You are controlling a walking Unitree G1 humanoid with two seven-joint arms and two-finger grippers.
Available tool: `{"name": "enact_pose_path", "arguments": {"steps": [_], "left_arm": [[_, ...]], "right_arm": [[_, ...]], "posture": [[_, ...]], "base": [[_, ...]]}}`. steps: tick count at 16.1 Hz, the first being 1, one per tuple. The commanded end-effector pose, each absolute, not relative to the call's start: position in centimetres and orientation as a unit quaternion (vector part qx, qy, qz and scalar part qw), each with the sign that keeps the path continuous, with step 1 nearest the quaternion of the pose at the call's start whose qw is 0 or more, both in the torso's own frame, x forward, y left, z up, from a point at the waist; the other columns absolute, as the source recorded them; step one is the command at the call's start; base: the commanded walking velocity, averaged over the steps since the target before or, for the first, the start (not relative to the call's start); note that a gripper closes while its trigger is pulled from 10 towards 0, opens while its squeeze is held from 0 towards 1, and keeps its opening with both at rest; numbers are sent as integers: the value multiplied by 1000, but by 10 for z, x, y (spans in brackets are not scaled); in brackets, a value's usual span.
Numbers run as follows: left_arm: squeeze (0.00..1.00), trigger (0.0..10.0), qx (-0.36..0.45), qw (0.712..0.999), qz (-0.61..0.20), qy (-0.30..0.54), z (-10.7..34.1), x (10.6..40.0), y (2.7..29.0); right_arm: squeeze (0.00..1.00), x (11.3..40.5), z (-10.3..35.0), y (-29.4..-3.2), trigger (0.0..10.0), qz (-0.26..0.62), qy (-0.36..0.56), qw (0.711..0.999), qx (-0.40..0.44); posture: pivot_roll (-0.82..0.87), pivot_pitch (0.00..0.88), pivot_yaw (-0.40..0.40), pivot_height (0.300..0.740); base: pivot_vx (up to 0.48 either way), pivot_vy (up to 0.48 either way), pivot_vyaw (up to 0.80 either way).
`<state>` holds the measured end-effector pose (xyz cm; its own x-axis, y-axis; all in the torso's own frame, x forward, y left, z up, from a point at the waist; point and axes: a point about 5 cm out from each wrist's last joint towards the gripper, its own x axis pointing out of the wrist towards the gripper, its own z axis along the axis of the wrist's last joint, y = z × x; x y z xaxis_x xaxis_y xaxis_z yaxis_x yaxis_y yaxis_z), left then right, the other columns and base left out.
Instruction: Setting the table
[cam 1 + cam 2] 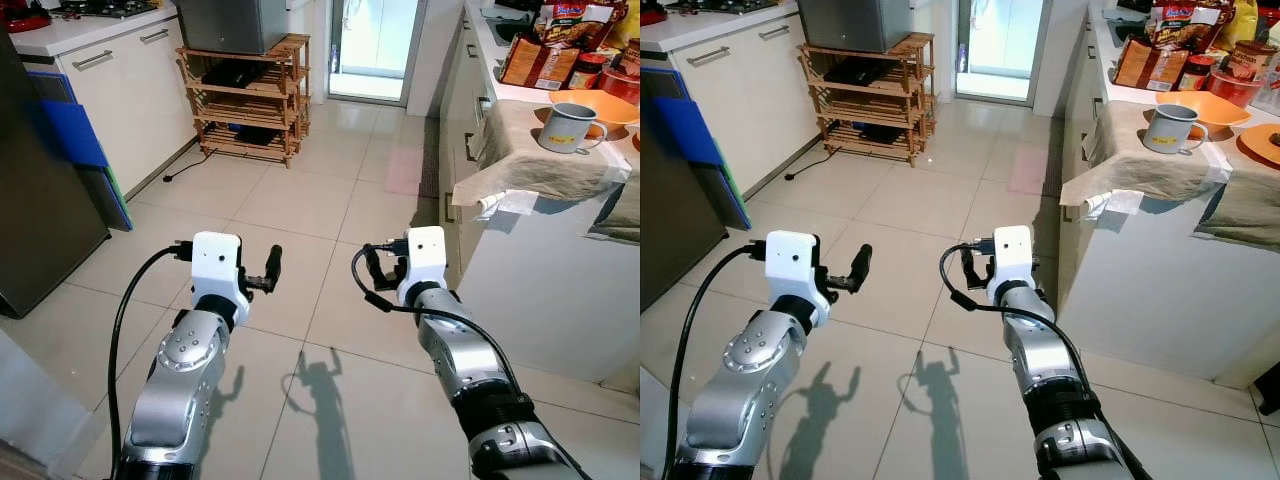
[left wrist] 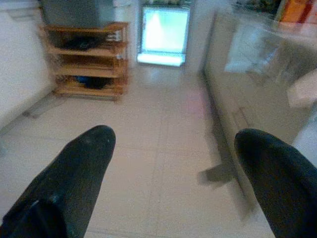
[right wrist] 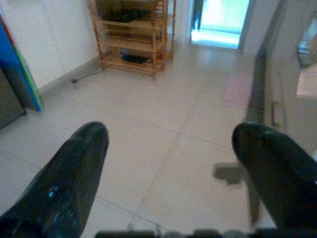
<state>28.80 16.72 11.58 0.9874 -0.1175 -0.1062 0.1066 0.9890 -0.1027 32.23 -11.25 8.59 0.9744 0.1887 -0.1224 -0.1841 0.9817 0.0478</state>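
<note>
A grey metal mug (image 1: 568, 127) stands on a beige cloth (image 1: 540, 165) draped over the counter at my right. Behind it is an orange bowl (image 1: 610, 106), and an orange plate (image 1: 1262, 143) lies at the counter's edge of view. Both arms are held out over the tiled floor, well short of the counter. My left gripper (image 1: 268, 272) is open with nothing between its fingers (image 2: 74, 178). My right gripper (image 1: 380, 272) is likewise open and holds nothing, its fingers (image 3: 69, 173) spread wide, with the counter front to its right.
The white counter cabinet (image 1: 540, 280) runs along the right, with food packets (image 1: 545, 55) at the back. A wooden rack (image 1: 248, 100) stands ahead on the left beside white cabinets (image 1: 130, 90). Blue boards (image 1: 75, 135) lean against a dark appliance (image 1: 35, 200). A glass door (image 1: 372, 45) lies straight ahead.
</note>
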Motion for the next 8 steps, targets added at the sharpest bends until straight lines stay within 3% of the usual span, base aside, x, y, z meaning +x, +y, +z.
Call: {"name": "enact_pose_path", "arguments": {"steps": [1, 8], "left_arm": [[0, 10000, -76, 993, -33, 81, 99, 287, 185], [0, 10000, -76, 994, -36, 75, 97, 292, 186]], "right_arm": [[0, 318, 75, -121, 10000, 80, 82, 993, 38], [0, 322, 77, -118, 10000, 86, 86, 991, 47]], "posture": [[-70, 0, 24, 740], [-53, 0, 19, 740]], "base": [[0, 0, 0], [0, 0, 0]]}}
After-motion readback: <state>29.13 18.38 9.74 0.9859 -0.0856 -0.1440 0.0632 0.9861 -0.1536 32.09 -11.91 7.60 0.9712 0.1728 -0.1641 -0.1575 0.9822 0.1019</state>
